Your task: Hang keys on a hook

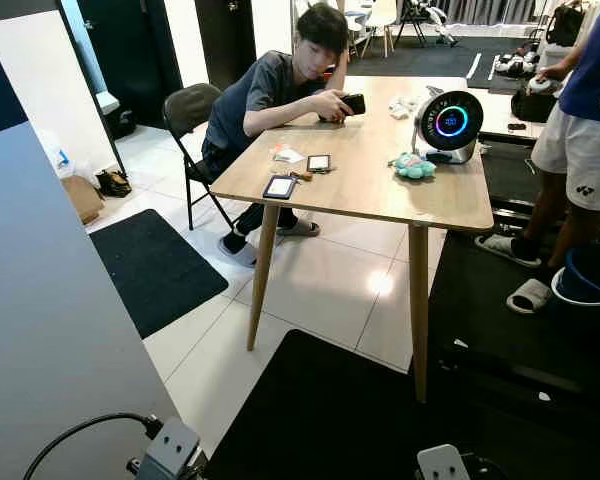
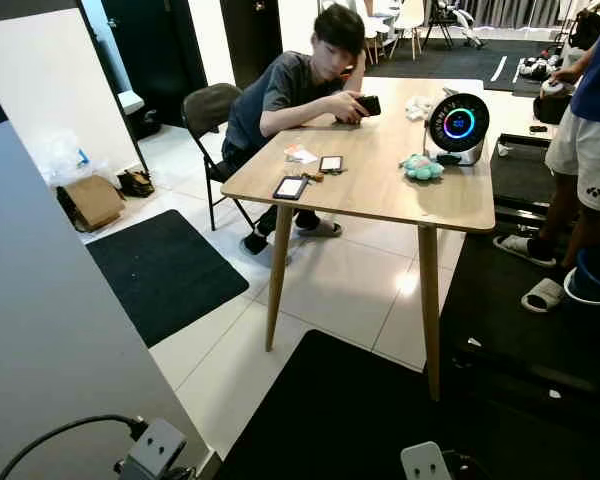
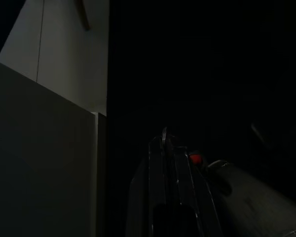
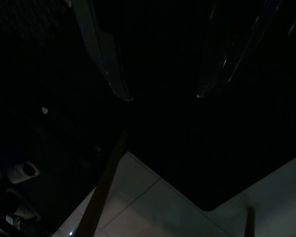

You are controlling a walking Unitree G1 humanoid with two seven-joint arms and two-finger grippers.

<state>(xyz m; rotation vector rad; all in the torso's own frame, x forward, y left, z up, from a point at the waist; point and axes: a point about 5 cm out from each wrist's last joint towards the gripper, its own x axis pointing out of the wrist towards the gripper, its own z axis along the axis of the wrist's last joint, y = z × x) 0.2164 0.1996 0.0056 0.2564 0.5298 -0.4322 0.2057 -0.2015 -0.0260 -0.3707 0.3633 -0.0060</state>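
Observation:
A small brownish item, possibly the keys, lies on the wooden table between a dark tablet and a phone; it is too small to be sure. Both arms hang low, with the left arm's wrist and the right arm's wrist at the bottom edge of the head view. In the dark left wrist view my left gripper shows its black fingers pressed together beside a grey panel. My right gripper points at the black mat with its two fingers apart and nothing between them.
A person sits at the table's far left holding a phone. A round fan and a teal plush toy stand on the table. Another person stands at right by a blue bucket. A grey panel fills the left. Black mats lie on the tiled floor.

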